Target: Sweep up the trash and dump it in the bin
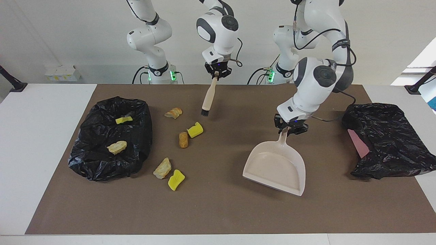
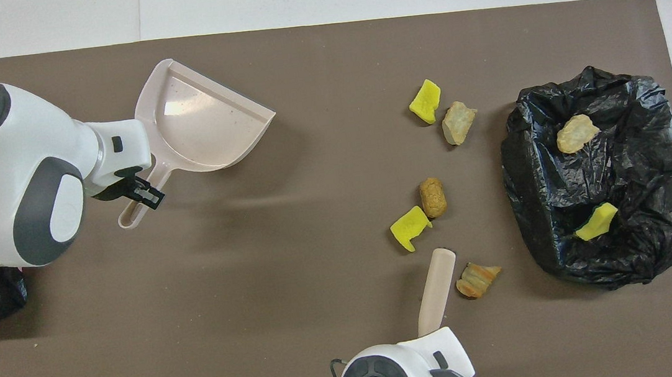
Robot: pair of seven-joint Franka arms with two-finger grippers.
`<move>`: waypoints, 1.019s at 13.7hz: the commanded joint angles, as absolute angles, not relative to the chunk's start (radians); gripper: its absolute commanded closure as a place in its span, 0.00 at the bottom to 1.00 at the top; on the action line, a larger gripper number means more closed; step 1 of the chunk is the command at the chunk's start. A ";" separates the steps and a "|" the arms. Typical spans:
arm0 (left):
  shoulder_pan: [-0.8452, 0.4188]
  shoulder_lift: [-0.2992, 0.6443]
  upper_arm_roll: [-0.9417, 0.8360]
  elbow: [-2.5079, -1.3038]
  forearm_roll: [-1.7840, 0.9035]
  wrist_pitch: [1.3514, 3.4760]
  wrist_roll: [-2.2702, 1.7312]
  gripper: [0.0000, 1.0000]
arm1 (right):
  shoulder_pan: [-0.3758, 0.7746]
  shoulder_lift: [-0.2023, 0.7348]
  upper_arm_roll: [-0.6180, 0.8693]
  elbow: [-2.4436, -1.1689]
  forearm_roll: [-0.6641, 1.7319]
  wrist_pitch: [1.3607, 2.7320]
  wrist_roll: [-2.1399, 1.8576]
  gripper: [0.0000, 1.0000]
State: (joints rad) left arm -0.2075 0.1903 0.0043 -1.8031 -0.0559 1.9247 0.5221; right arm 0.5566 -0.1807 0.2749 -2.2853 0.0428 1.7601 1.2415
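A brown mat (image 1: 218, 211) is spread over a white surface (image 1: 44, 136). The right hand (image 1: 216, 73) is closed on the handle of a beige hand brush with dark bristles (image 1: 208, 97), which is held raised, bristles down, over the mat. The left hand (image 1: 290, 129) is clamped on the handle of a beige plastic dustpan (image 1: 276, 168), which is held tilted in the air over the mat, its mouth turned away from the robots; the pan is seen to be empty.

The trash is made up of small loose pieces. Below the brush, five are left on the mat: a tan bread-like lump (image 1: 173, 112) just beside the bristles, a bright yellow sponge chunk (image 1: 195, 129) touching or nearly touching a brown bread roll piece (image 1: 183, 139), and another tan lump (image 1: 162, 168) next to a second yellow chunk (image 1: 176, 179). Two more pieces, one yellow sponge piece (image 1: 123, 119) and one pale tan lump (image 1: 117, 147), are already lying in a bin lined with a crumpled black plastic bag (image 1: 102, 166), well away from the left hand and close by the loose pieces. A second black bag with a pink edge showing (image 1: 388, 139) is set beside the left hand.

As a judgement, the task is at an early stage: both tools are picked up, but nothing is swept into the pan, and five pieces are left to be gathered and dumped.
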 commanded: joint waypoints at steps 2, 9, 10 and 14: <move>-0.143 0.170 -0.005 -1.793 -0.015 1.810 0.711 1.00 | 0.491 -0.228 0.285 -2.370 0.023 1.712 1.285 1.00; -0.170 0.057 -0.005 -1.998 0.095 1.910 0.942 1.00 | 0.462 -0.429 0.287 -2.646 0.034 1.778 1.241 1.00; -0.195 0.048 -0.005 -2.025 0.101 1.914 0.943 1.00 | 0.454 -0.439 0.287 -2.670 0.035 1.811 1.218 1.00; -0.284 0.049 -0.006 -2.051 0.107 1.928 0.954 1.00 | 0.390 -0.404 0.288 -2.675 0.043 1.925 1.131 1.00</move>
State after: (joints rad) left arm -0.2403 0.0847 -0.0185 -2.0078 0.0859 1.8919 0.9415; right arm 0.4375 -0.3990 0.2788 -2.6625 0.0372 1.8762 1.1969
